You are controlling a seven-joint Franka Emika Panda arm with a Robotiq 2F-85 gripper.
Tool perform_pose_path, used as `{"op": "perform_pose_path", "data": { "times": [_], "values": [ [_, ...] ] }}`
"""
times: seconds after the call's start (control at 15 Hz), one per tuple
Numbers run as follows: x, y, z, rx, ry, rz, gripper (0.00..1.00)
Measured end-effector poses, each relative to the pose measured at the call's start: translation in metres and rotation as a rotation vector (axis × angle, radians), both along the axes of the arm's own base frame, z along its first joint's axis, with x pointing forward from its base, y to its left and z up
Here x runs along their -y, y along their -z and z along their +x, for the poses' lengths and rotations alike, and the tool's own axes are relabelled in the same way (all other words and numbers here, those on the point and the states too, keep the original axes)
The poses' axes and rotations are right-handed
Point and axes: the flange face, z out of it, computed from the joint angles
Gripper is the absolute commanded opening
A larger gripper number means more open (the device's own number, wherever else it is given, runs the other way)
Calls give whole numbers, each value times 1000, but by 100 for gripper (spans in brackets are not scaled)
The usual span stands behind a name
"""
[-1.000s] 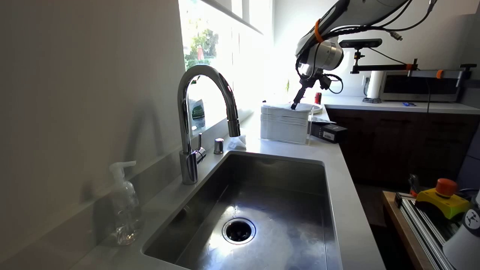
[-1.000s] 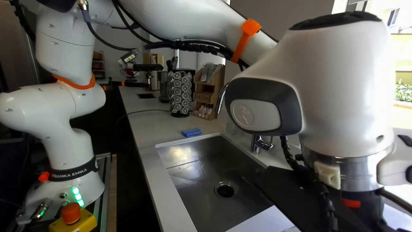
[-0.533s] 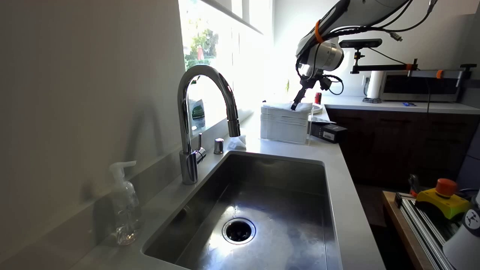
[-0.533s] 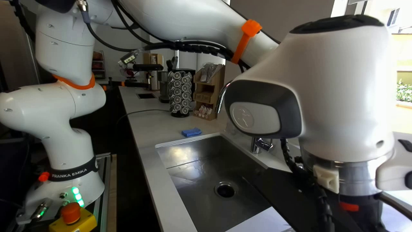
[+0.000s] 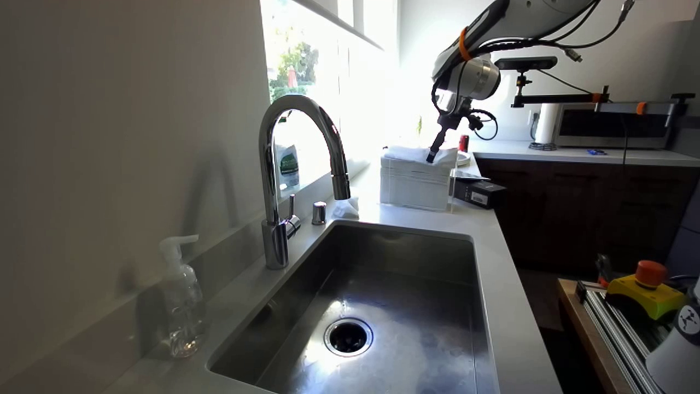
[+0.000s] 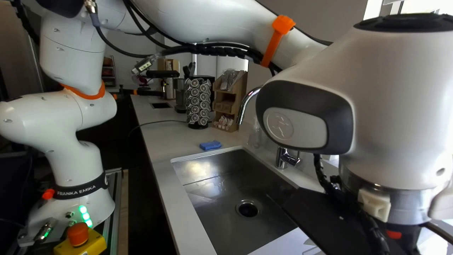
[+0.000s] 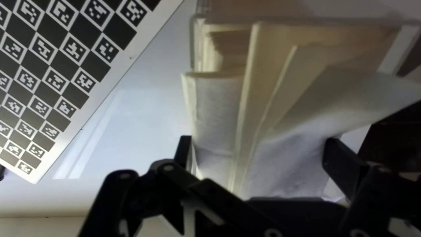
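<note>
My gripper [image 5: 431,160] reaches down at a slant onto a stack of white napkins [image 5: 410,155] in a clear holder [image 5: 453,191]. In the wrist view the gripper [image 7: 258,152] straddles the napkins [image 7: 292,161], its fingers wide apart. The left finger [image 7: 183,152] lies against a folded napkin edge. The right fingertip [image 7: 335,154] meets a loose, bent-over napkin sheet [image 7: 348,102]. Behind that sheet the stack leans in layers inside the holder's rim [image 7: 193,42]. In the exterior view with the arm close up, the wrist [image 6: 389,198] shows but the fingers do not.
A sink [image 5: 383,295] with a tall faucet [image 5: 303,101] lies before the holder. A black box [image 5: 478,192] and a red can [image 5: 464,143] are near the holder. A patterned board [image 7: 59,72] lies beside it. A blue sponge [image 6: 210,145] is past the sink.
The wrist has shifted right in the close exterior view, and the fingertips are slightly lower and turned. The napkins' top bulges higher than before. The holder has stayed put.
</note>
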Motion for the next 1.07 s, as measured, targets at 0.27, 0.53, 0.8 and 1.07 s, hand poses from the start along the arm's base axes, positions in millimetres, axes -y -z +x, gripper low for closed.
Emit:
{"op": "perform_pose_path", "data": {
  "times": [0.27,0.53,0.8,1.07],
  "values": [
    [3,0,3,-15,-74,4,100],
    [0,0,14,-39,-168,-35,100],
    [-7,-1,31,-78,-250,-77,100],
    [-10,-1,39,-84,-267,-85,100]
  ]
}}
